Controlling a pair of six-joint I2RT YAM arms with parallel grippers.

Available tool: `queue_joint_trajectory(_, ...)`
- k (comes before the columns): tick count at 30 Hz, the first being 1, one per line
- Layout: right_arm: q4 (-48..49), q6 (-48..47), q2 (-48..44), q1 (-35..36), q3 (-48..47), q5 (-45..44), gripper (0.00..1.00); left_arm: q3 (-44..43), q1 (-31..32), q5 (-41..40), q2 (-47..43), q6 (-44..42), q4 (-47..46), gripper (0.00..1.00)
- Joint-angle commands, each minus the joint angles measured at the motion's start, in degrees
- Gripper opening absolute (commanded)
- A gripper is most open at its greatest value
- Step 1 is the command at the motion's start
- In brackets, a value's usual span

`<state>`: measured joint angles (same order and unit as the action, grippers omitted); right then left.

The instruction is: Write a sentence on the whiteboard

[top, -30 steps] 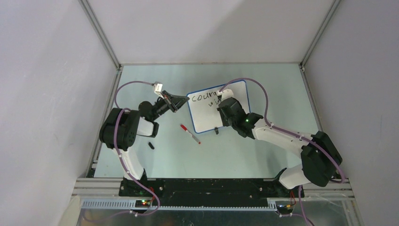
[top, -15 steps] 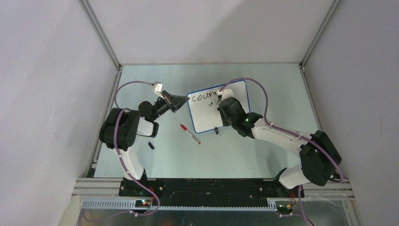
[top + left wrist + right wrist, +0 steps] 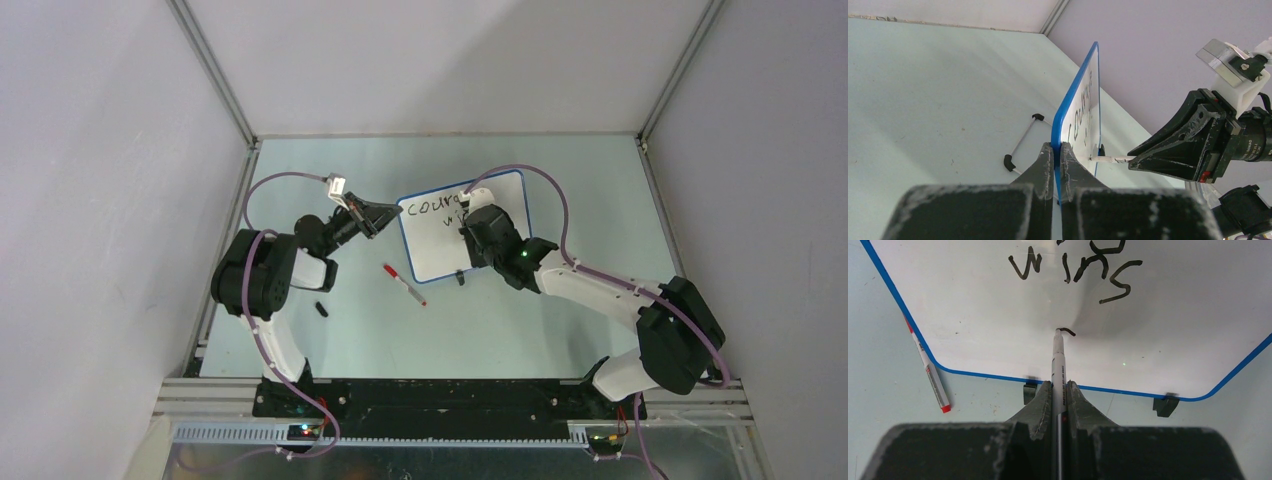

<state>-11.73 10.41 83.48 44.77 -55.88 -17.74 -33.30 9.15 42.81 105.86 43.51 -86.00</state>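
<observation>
The whiteboard with a blue rim stands tilted mid-table; it also shows in the right wrist view and edge-on in the left wrist view. My left gripper is shut on its blue left edge. My right gripper is shut on a black marker whose tip touches the board below the word "wins", where a short new stroke begins. Part of "courage" shows in the top view; the right arm hides the rest.
A red-capped marker lies on the table left of the board's lower edge, also in the right wrist view. A small black cap lies near the left arm. The board's two black feet rest on the table.
The right gripper has shifted slightly toward the board's left side with the marker. The left arm and board have not moved.
</observation>
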Motion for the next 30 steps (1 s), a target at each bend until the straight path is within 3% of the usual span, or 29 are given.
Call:
queue_joint_trajectory(1, 0.53, -0.68, 0.39, 0.11, -2.25, 0.84, 0.00, 0.16, 0.30, 1.75, -0.88, -3.34, -1.74, 0.00)
queue_joint_trajectory(30, -0.62, -0.56, 0.32, -0.92, -2.29, -1.95, 0.00, 0.21, 0.28, 1.80, -0.83, -3.29, -1.71, 0.00)
